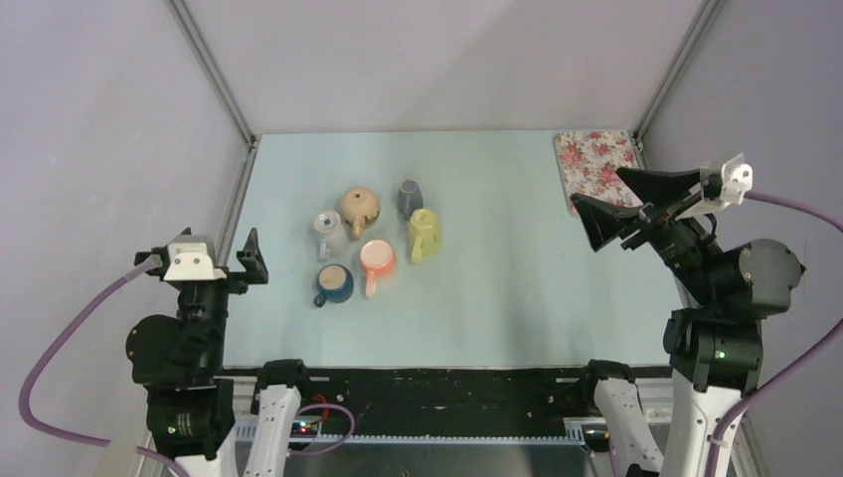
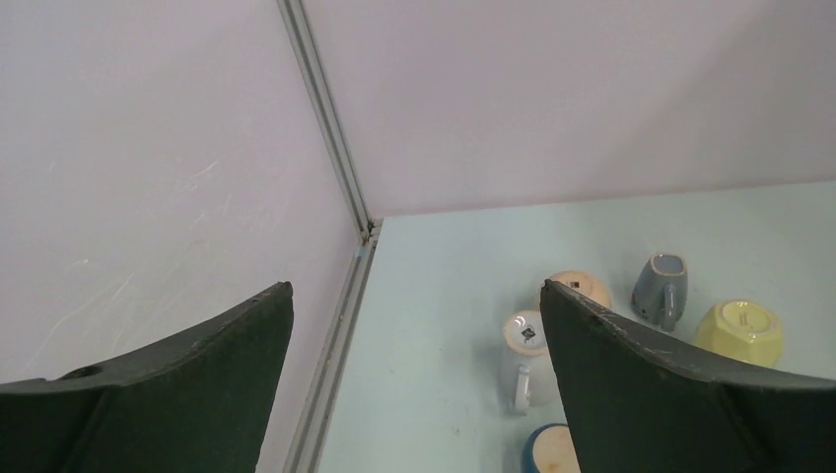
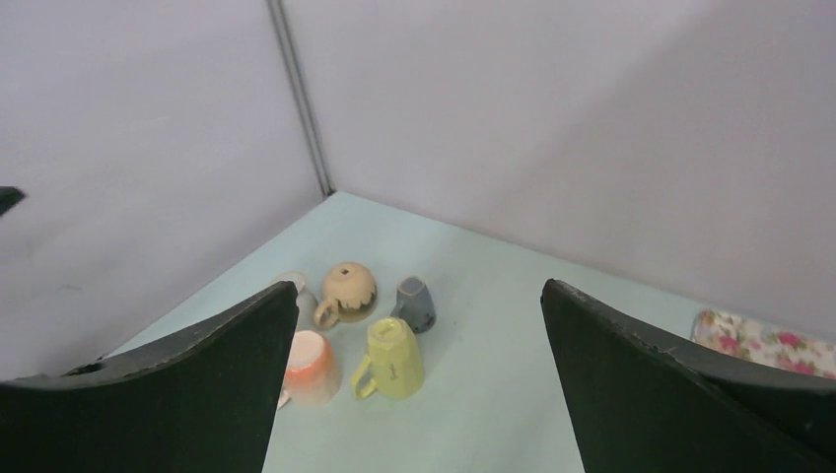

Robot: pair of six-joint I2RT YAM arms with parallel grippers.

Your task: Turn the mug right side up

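Several mugs stand clustered left of the table's middle: white (image 1: 329,231), tan (image 1: 359,209), grey (image 1: 410,197), yellow (image 1: 424,235), orange (image 1: 378,260) and blue (image 1: 334,284). The yellow mug (image 3: 394,360), orange mug (image 3: 311,367) and tan mug (image 3: 347,291) rest with their bases up; the white mug (image 2: 527,355) shows a sticker on its upturned base. My left gripper (image 1: 206,243) (image 2: 415,286) hangs open at the table's left edge, holding nothing. My right gripper (image 1: 596,185) (image 3: 419,285) is raised at the right side, open and empty, facing the cluster.
A floral mat (image 1: 596,159) lies at the back right corner, just under the right arm. Grey walls and metal frame posts (image 1: 214,75) close in the table on three sides.
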